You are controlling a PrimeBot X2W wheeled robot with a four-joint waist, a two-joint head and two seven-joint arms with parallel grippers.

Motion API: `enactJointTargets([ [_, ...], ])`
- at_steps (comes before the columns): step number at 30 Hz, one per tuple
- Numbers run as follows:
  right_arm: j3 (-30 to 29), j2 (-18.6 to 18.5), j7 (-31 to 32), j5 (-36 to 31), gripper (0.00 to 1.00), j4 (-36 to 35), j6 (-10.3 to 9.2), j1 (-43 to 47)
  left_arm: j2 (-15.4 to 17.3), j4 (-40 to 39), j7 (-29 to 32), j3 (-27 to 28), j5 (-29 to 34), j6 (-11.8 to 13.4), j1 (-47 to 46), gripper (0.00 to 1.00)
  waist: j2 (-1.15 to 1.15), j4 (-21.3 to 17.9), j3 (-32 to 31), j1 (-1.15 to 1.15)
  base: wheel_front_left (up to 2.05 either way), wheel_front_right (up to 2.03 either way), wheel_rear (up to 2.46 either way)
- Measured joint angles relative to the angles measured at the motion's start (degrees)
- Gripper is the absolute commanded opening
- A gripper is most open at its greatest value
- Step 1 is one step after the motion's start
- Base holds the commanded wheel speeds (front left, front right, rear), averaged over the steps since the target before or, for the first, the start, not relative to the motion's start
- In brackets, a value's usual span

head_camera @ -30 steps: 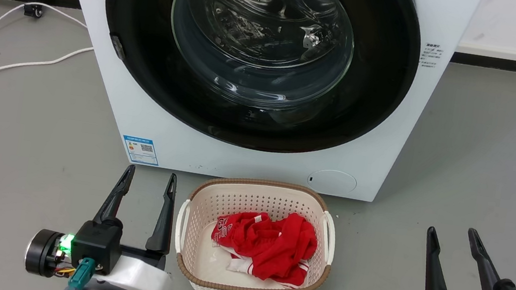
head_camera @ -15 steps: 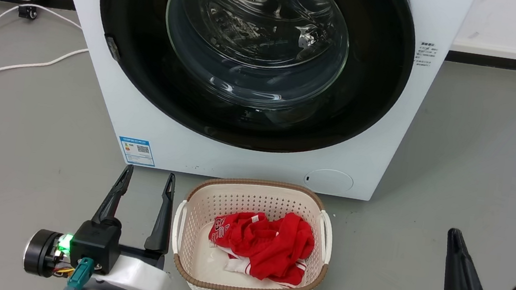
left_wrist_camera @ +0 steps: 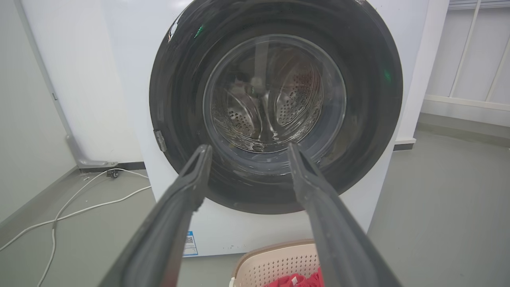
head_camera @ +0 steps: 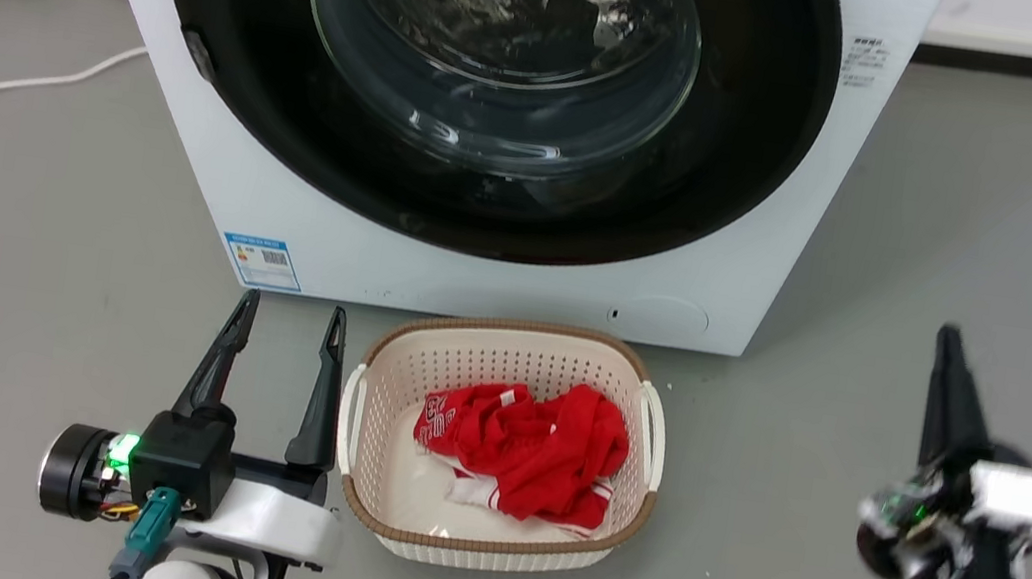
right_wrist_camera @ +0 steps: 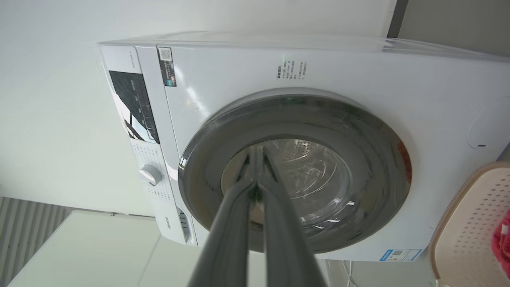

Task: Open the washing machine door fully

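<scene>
Presently the washing machine (head_camera: 477, 279) has the washing machine door (head_camera: 498, 55) shut flush in its front. Advised: hook one finger behind the door's free right rim, then draw outward along the hinge arc. The left gripper (head_camera: 294, 304), before the machine, has its jaws wide. The right gripper (head_camera: 949, 355) has its jaws pressed together, empty. A blue sticker (head_camera: 261, 261) low on the front bears a QR code; the print is unreadable.

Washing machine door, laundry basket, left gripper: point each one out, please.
washing machine door (head_camera: 261, 92): head view, left part of the black ring.
laundry basket (head_camera: 505, 369): head view, perforated far wall.
left gripper (head_camera: 294, 302): head view, midway between its fingertips.
</scene>
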Motion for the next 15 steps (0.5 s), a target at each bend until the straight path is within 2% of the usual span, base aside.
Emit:
enactJointTargets([
  [3,-2.81,-0.64,3.52,5.54,0.0,5.79,-0.01,-6.45,-0.01,-0.11,0.0,0.03,-0.1,-0.07,-0.88,1.0,0.0,-0.22,1.67,0.0,0.0,0.0,0.0],
  [6,-3.71,-3.57,6.92,8.81,0.0,12.3,-0.01,-13.43,-0.05,-0.41,0.0,-0.16,-0.4,-0.34,-2.19,1.0,0.0,-0.22,3.49,0.0,0.0,0.0,0.0],
  [10,-3.34,-7.47,10.9,11.07,0.0,20.35,-0.01,-23.39,-0.07,-0.94,0.0,-0.16,-0.63,-0.33,-3.98,1.0,0.0,0.09,6.21,0.0,0.0,0.0,0.0],
  [15,-0.05,-11.85,15.6,10.47,0.0,27.32,-0.01,-34.6,-0.09,-1.88,0.0,-0.4,-0.7,-0.11,-5.8,1.0,0.0,0.61,9.53,0.0,0.0,0.0,0.0],
])
